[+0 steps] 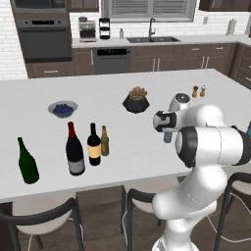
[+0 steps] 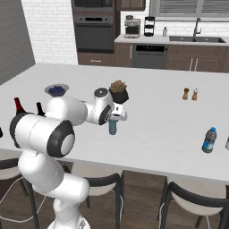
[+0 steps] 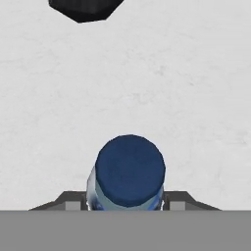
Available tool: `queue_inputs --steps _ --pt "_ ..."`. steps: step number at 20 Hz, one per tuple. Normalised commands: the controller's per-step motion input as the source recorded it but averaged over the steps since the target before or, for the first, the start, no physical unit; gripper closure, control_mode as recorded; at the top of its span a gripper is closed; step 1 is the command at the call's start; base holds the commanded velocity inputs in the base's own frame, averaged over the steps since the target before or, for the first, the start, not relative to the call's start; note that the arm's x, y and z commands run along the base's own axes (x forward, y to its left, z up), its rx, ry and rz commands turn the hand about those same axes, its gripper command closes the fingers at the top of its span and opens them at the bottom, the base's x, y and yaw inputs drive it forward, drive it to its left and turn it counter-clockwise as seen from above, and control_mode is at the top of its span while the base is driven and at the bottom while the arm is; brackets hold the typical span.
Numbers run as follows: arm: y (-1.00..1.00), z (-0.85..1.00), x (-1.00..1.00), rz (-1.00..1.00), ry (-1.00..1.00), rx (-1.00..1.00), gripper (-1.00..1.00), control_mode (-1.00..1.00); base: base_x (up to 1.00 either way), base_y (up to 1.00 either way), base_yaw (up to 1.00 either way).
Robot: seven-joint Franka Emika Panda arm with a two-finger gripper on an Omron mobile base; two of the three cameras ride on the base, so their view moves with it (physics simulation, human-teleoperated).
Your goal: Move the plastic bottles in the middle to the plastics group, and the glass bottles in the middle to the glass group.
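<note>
Four glass bottles stood well off to the tool's left on the bench (image 1: pixel 44 181): the green bottle (image 1: pixel 27 162) farthest out, then the red-topped bottle (image 1: pixel 74 149), then the black wine bottle (image 1: pixel 94 145) with the slim brown bottle (image 1: pixel 104 141) just beside it. The tool (image 2: pixel 113 120) hung over the middle of the bench with the small plastic bottle (image 2: pixel 112 127) directly beneath it, upright, its long axis running straight up into the hand. From the hand's own camera the dark cap (image 3: pixel 130 169) sat squarely between the two fingers (image 3: pixel 68 200), which flanked the body close on either side; whether they were actually pinching it, I could not tell. Behind the tool sat a dark plant pot (image 2: pixel 118 92). Far to the tool's right stood the other blue bottle (image 2: pixel 208 140), the plastics group. Judging by this, the coming carry would run rightward along the bench, away from all the glass.
</note>
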Motion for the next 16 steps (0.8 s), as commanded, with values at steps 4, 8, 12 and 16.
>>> queue_inputs --steps 4,8,12,16 --pt "-1.00 0.37 -0.17 -0.18 0.00 0.00 1.00 -1.00 0.00 0.00 0.00" --pt "-1.00 0.22 -0.05 -0.23 0.00 0.00 1.00 -1.00 0.00 0.00 0.00" --pt "-1.00 0.05 -0.10 -0.27 0.00 0.00 1.00 -1.00 0.00 0.00 0.00" --pt "-1.00 0.00 -0.17 -0.27 0.00 0.00 1.00 -1.00 0.00 0.00 0.00"
